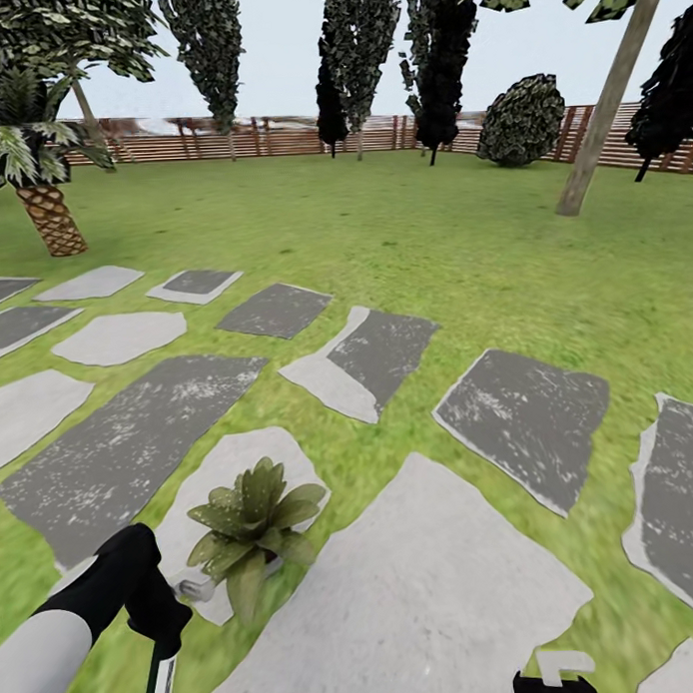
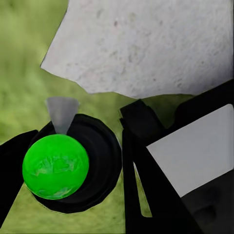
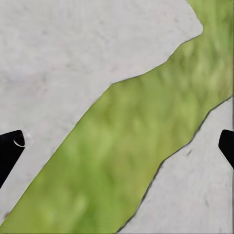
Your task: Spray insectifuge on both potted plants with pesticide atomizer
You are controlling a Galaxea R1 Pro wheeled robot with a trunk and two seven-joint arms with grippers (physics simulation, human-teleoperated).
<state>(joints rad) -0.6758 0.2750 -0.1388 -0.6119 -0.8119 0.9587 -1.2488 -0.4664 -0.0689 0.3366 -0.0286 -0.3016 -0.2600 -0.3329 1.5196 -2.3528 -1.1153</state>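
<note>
One potted plant [image 1: 254,515], a rosette of pointed green leaves, sits on a pale stepping stone [image 1: 197,512] at the lower left of the garden lawn; its pot is mostly hidden by the leaves. My left gripper [image 1: 158,625] hangs just left of it, shut on the pesticide atomizer [image 1: 163,683], whose slim body with a white label points down. In the left wrist view the atomizer's round black top [image 2: 92,165] carries a bright green ball [image 2: 55,166] between my dark fingers [image 2: 139,161], and a pale grey cone [image 2: 62,112] fans out from it. My right gripper [image 3: 117,148] is open over a grass seam.
Grey stepping stones [image 1: 125,449] lie across the lawn ahead and to both sides. A large pale stone [image 1: 425,594] lies right of the plant. A palm trunk [image 1: 50,219] stands at the far left and a leaning trunk [image 1: 599,128] at the far right, with the slatted fence [image 1: 279,139] behind.
</note>
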